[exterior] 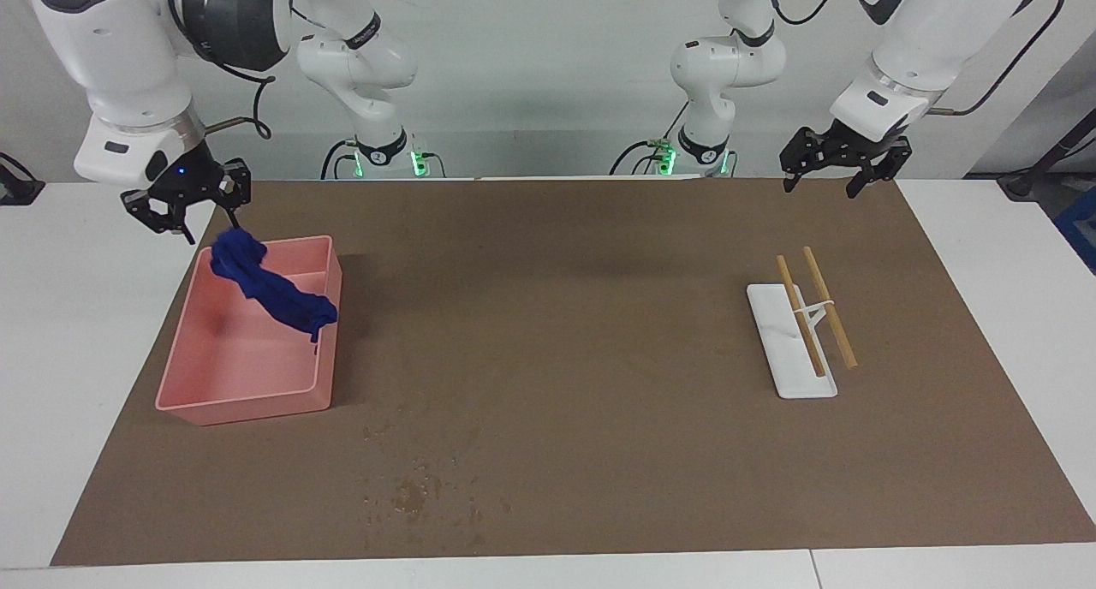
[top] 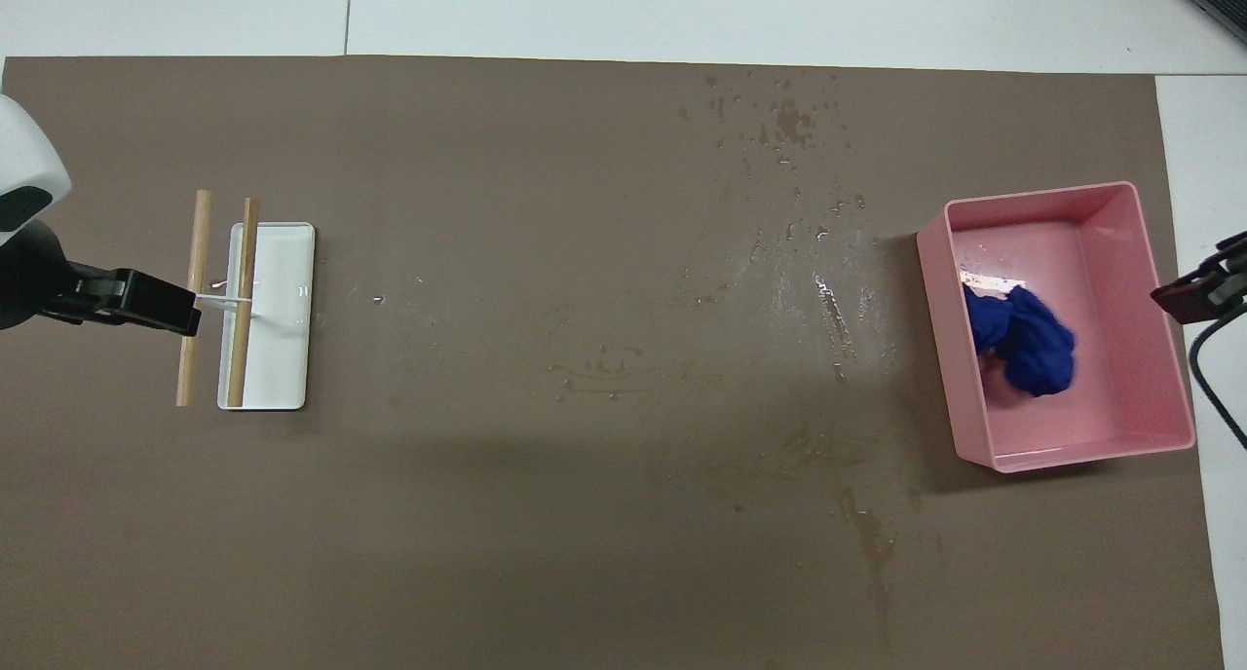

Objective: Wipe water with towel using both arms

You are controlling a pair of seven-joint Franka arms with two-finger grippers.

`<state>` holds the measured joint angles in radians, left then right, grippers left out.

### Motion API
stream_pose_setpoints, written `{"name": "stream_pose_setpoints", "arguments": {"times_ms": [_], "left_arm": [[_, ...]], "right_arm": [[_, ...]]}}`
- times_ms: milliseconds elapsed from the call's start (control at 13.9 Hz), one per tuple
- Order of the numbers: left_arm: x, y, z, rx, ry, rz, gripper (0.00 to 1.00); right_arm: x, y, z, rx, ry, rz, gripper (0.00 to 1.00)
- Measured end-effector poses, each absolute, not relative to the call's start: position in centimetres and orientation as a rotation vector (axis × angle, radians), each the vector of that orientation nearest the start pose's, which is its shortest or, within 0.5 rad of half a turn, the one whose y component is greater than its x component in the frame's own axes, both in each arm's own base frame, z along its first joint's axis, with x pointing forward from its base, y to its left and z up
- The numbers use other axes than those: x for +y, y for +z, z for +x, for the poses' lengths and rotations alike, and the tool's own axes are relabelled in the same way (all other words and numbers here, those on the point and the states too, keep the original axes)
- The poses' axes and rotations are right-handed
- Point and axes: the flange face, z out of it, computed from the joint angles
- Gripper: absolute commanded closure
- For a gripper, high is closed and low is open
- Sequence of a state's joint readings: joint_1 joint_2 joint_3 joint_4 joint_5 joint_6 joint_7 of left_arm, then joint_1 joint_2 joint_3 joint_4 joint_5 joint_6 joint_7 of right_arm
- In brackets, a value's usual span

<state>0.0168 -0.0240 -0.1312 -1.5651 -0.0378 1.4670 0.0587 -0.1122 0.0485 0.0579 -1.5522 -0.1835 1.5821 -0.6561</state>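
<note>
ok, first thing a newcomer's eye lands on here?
The blue towel, hanging over the pink bin at the right arm's end, with the right gripper above its top end. Next, the water on the mat, farther from the robots than the bin. The left gripper waits above the mat's other end.
</note>
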Motion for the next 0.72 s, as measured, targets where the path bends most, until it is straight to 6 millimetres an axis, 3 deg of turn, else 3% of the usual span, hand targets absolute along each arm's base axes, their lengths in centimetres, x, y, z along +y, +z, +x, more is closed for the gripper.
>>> {"name": "stream_pose_setpoints", "arguments": {"times_ms": [361,505,721], "left_arm": [[-6.6,63.2,53.2,0.278,0.119,-3.16,0.0],[-6.6,63.2,53.2,0.278,0.119,-3.16,0.0],[-6.6,63.2,53.2,0.278,0.119,-3.16,0.0]], "right_arm": [[-4.1,61.4,56.8,-0.943,0.095,-3.159,0.0],[-1.8,62.1,56.7,-0.838,0.054,-3.19,0.0],[3.3,63.4,56.2,-0.648,-0.004,-3.238,0.0]]}}
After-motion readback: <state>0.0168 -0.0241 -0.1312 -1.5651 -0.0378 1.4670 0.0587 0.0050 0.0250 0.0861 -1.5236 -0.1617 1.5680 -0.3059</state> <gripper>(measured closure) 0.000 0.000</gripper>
